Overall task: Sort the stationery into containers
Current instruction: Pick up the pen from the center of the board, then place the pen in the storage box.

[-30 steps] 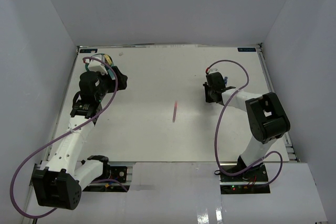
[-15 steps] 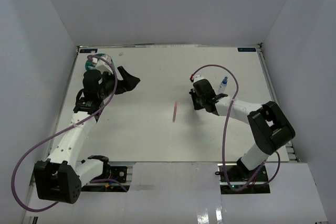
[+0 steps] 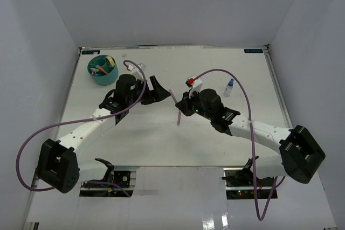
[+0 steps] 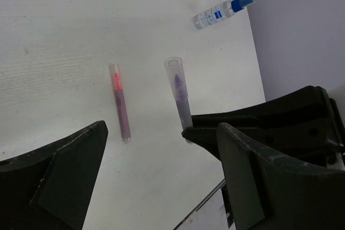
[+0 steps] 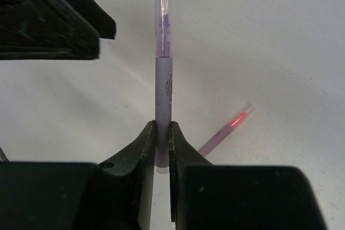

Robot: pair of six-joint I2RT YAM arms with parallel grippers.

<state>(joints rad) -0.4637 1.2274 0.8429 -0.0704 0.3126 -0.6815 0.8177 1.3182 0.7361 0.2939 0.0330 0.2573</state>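
Left arm (image 3: 81, 132), right arm (image 3: 265, 131): white links, black joint housings. Purple cables (image 3: 215, 70) loop off each. Black wedge-shaped jaws. Red-white tag (image 3: 190, 82) on right wrist.

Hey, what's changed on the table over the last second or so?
Both arms swung in to the middle. The left gripper left the teal organizer and now stands open, facing the purple-tipped marker. The right gripper, come over from beside the bottle, is shut on that marker; the earlier views don't show when it was picked up. The pink marker, bottle and organizer haven't moved.
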